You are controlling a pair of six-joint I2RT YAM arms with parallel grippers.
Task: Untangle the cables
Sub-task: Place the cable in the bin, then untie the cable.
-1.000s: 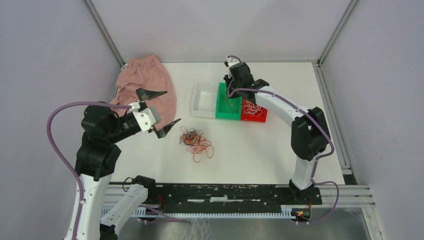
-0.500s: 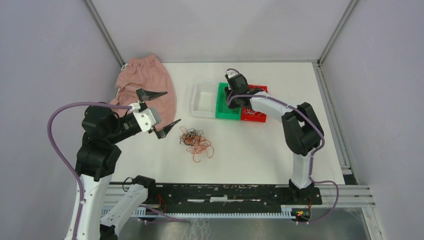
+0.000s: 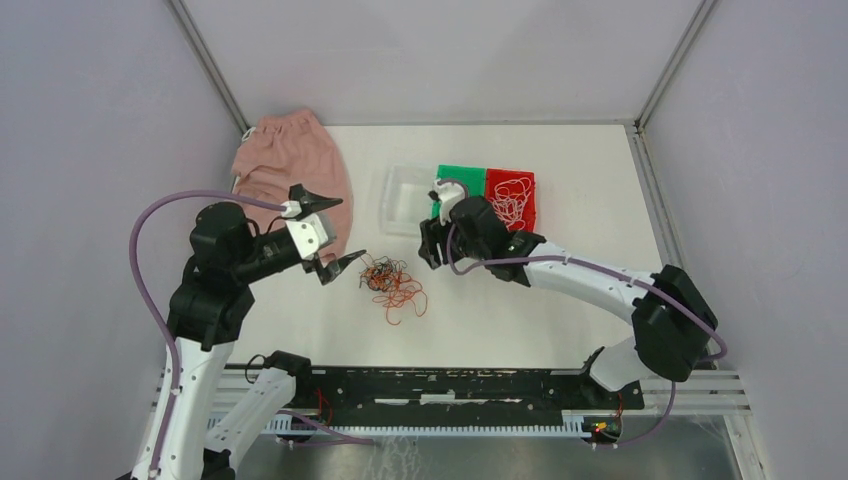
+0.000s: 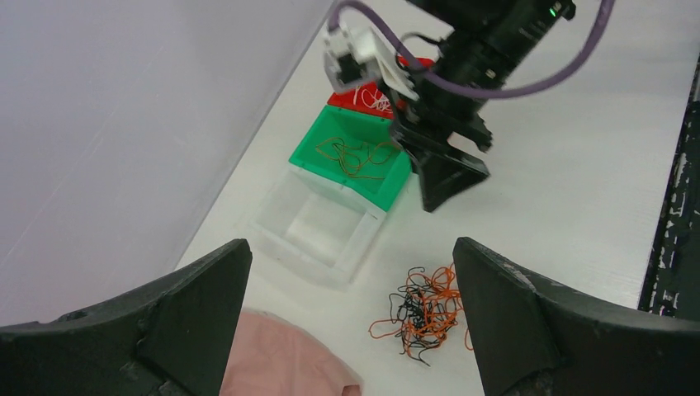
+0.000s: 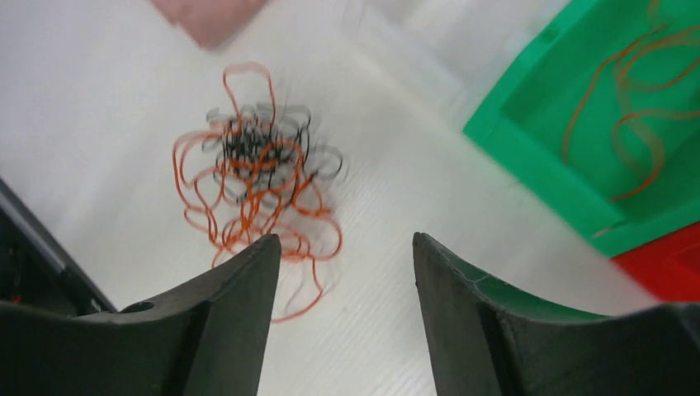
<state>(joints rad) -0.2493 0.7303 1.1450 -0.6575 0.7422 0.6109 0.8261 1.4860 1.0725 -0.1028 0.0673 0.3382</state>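
Thin, wiry orange and black cables (image 3: pixel 392 283) lie mid-frame on a smooth matt white table (image 3: pixel 590 190). Upper left, soft pink cloth (image 3: pixel 290 165). Centre top, glossy green plastic bin (image 3: pixel 465 177), clear plastic tray (image 3: pixel 400 200).

No writing, label, brand or number can be read in any view. The green bin (image 3: pixel 462 177), the red bin (image 3: pixel 510 174) and the clear bin (image 3: pixel 405 205) show only plain surfaces.
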